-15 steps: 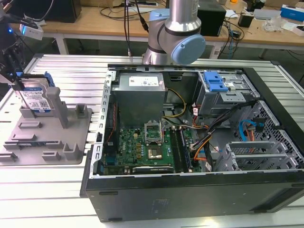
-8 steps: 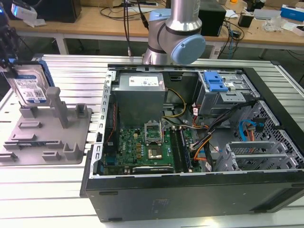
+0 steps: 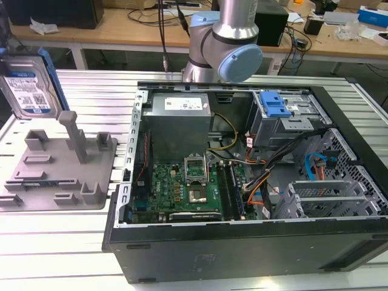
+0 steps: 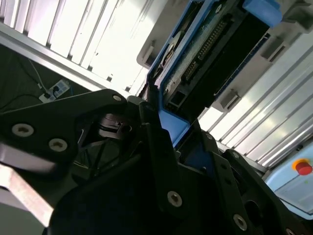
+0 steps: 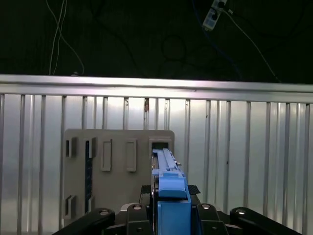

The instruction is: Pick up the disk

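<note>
The disk [image 3: 27, 85] is up in the air at the exterior view's left edge, above the back of the grey fixture [image 3: 57, 167]. It stands on its edge w/ the white-and-blue label facing the camera. It does not touch the fixture. A blue rail runs down its side.

In both wrist views the gripper [image 5: 168, 215] has its black fingers [image 4: 151, 142] pressed on the two sides of the disk [image 4: 205, 54], so the jaws are clenched on it. In the first wrist view the disk [image 5: 168, 176] is seen edge-on, a thin blue strip sticking out from betw. the fingers. Below it lies the grey fixture [image 5: 117, 161] on the ribbed metal table [image 5: 244, 161]. The fixture's slots are bare, but for a long one that holds a thin dark-blue stick.

In the second wrist view the disk's underside shows: a dark board w/ a row of pins, and blue rails at the sides.

In the exterior view the robot arm [image 3: 227, 42] stands behind an open computer case [image 3: 242, 200]. Inside the case are a green board, many wires, and a drive cage w/ a blue handle [image 3: 276, 109]. The case sits on the exterior view's right of the fixture, just beside it. A wooden bench [image 3: 121, 27] is at the back.
</note>
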Motion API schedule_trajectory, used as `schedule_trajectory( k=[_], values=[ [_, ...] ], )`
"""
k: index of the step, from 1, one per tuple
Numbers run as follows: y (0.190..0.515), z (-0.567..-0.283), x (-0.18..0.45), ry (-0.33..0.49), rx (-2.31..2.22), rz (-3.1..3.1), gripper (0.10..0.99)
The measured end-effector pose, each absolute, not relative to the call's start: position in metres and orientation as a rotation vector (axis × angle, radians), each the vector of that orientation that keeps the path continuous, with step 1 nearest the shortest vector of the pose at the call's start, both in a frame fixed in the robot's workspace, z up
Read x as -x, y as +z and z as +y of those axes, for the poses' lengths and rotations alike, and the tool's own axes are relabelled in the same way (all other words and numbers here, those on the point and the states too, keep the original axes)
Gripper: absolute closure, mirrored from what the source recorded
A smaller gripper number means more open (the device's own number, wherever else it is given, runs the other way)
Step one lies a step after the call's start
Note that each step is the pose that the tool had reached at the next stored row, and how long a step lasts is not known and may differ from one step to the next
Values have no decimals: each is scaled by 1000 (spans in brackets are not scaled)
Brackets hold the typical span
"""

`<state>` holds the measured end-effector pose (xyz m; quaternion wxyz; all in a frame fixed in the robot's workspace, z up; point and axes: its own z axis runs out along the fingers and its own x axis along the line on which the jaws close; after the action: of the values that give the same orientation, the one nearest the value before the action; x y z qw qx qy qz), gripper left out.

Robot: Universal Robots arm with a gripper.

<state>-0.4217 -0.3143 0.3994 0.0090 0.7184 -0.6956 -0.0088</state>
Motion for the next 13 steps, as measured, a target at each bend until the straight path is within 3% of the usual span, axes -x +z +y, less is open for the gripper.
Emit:
schedule_trajectory(
  k=[13],
  values=[
    [486, -314, 422, -33, -2246, -2175, 718]
  ],
)
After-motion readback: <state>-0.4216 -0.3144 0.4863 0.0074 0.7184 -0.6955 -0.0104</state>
